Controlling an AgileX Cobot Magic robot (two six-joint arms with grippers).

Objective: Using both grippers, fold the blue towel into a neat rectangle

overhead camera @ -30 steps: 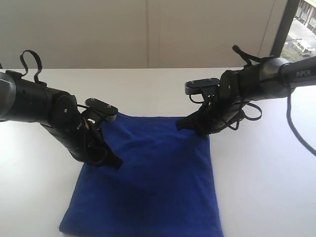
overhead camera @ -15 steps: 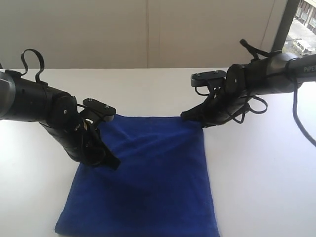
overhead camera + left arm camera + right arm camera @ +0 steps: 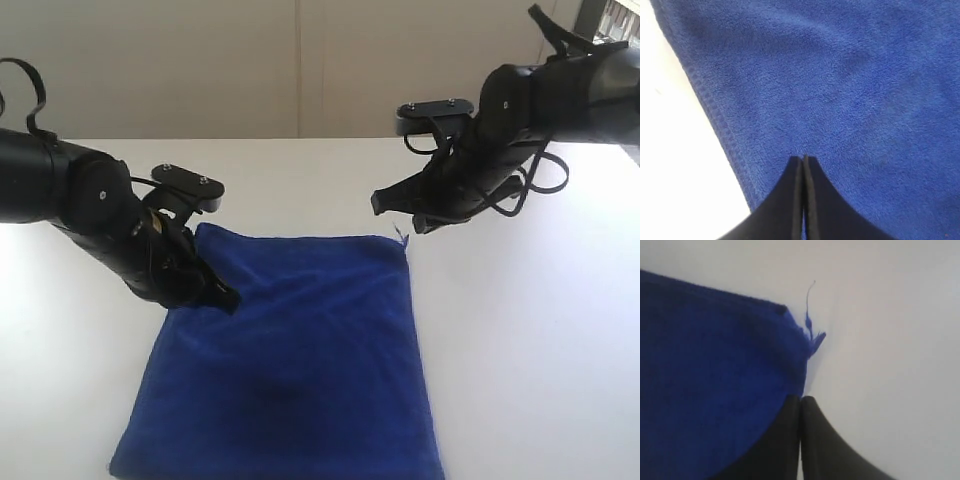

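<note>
Right gripper [image 3: 800, 402] has lifted clear of the blue towel [image 3: 300, 370] at its 1 o'clock corner, fingers pressed together, empty; left gripper [image 3: 803, 161] closed too, tips at the 10 o'clock edge, nothing pinched. Towel flat on table [image 3: 530, 340], looks released, next fold needs fresh grasps

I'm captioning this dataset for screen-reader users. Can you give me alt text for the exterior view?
A deep royal-blue microfibre towel lies spread on a white table. The black left gripper holds its tip above the towel's left edge, while the black right gripper hovers near its far right corner.
</note>
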